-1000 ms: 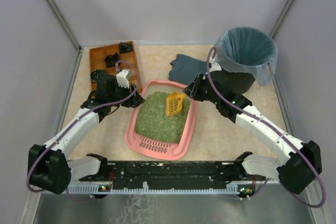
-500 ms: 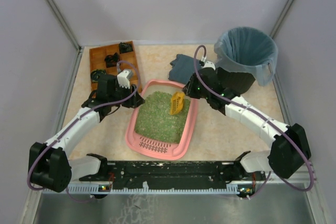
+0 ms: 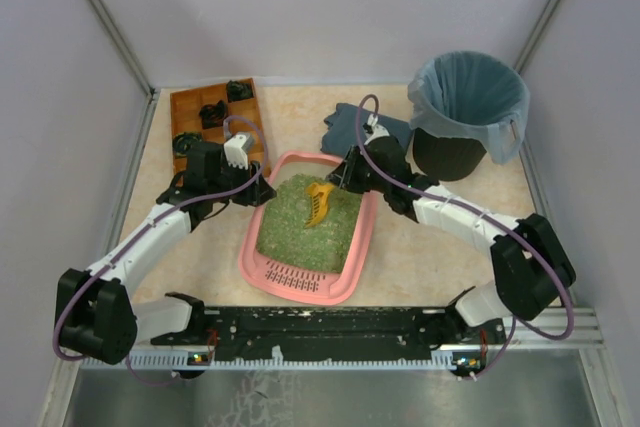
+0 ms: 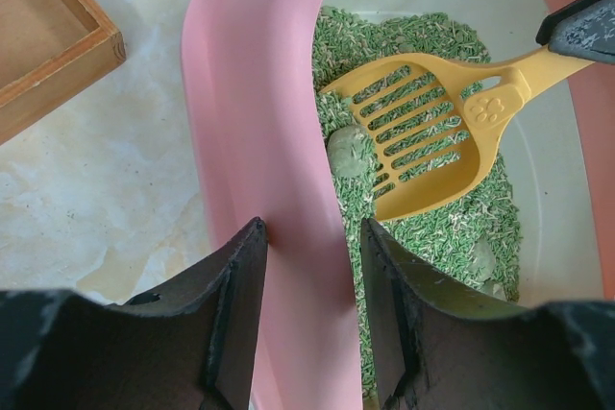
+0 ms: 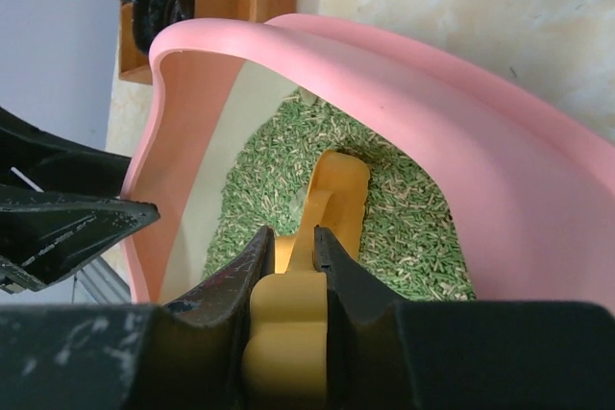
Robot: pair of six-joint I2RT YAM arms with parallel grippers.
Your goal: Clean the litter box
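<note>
**Top view.** The box [image 3: 300,281], a pink tray of green litter [image 3: 300,227], lies mid-table [image 3: 430,237] between the two arms, with its slotted grille toward their bases. The left gripper [image 3: 257,192] sits at the box's far left rim. The right gripper [image 3: 338,178] reaches over the far right rim and holds a yellow scoop [image 3: 319,203], whose blade lies on the litter. A wooden tray [image 3: 215,112] stands at the far left, a lined bin [image 3: 500,137] at the far right, and a dark cloth [image 3: 350,127] between them.

**Left wrist view.** The left gripper [image 4: 312,237] straddles the box's side wall [image 4: 259,93], one finger outside and one inside, clenched on the rim. The slotted scoop [image 4: 423,132] rests tilted on the litter [image 4: 432,228], just beside a grey-green clump [image 4: 348,151]. A corner of the wooden tray [image 4: 48,45] shows at upper left.

**Right wrist view.** The right gripper [image 5: 288,247] is clamped on the handle of the scoop [image 5: 332,194], which points down into the litter [image 5: 259,189]. The box's rim [image 5: 432,93] curves across the frame. The left gripper [image 5: 67,218] shows at the left edge.
</note>
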